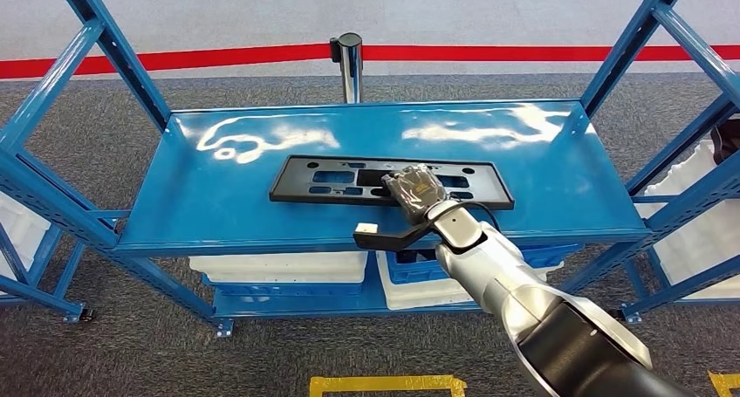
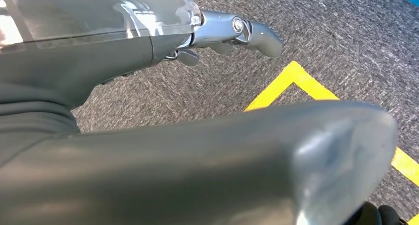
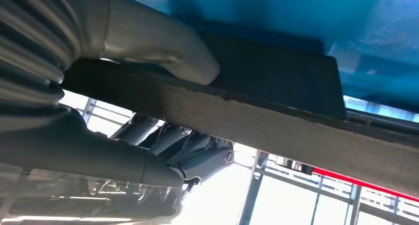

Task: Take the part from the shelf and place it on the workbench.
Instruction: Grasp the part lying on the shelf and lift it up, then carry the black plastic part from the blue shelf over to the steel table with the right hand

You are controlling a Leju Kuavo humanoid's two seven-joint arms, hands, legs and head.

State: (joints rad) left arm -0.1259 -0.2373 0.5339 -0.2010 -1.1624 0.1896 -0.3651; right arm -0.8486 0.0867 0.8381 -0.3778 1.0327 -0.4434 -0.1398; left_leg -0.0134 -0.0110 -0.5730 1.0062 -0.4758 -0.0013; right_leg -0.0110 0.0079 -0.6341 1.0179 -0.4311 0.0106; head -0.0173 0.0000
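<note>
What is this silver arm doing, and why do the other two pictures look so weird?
It is a robot with two arms, and each picture comes from one of its cameras. The head view looks down at a blue shelf. On it lies a flat black part. The robot's right hand reaches onto the part's near edge. The right wrist view sits just behind that hand: its thumb presses one face of the part and darker fingers curl on the other, so it grips it. The left wrist view shows the left hand holding nothing, above grey carpet and yellow tape.
</note>
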